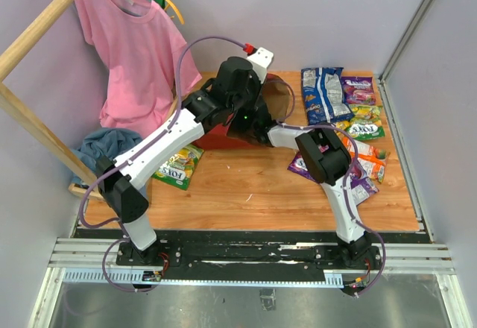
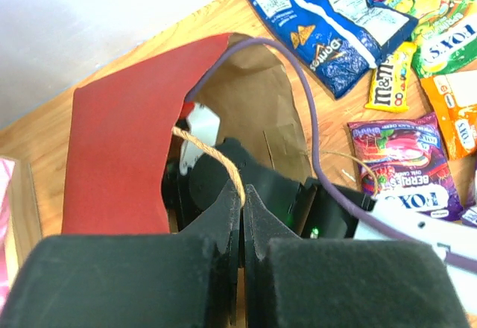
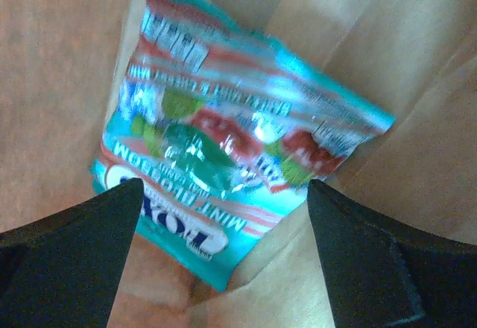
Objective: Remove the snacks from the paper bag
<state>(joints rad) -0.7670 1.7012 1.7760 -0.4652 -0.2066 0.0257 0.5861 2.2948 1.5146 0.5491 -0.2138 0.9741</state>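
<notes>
One paper bag [image 2: 112, 164]; perhaps nine snack packets [image 1: 324, 93]; one pink shirt [image 1: 138, 60].

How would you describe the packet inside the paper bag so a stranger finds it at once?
Find the red paper bag on the wooden table. Inside, against brown kraft, lies one teal mint packet; the other snacks sit outside.

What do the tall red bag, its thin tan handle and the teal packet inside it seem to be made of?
Tall red bag: matte paper, brown kraft inside, creased folds. Thin tan handle: probably twisted paper cord; spiral strands visible. Teal packet: likely glossy plastic film; bright glare on wrinkles.
</notes>
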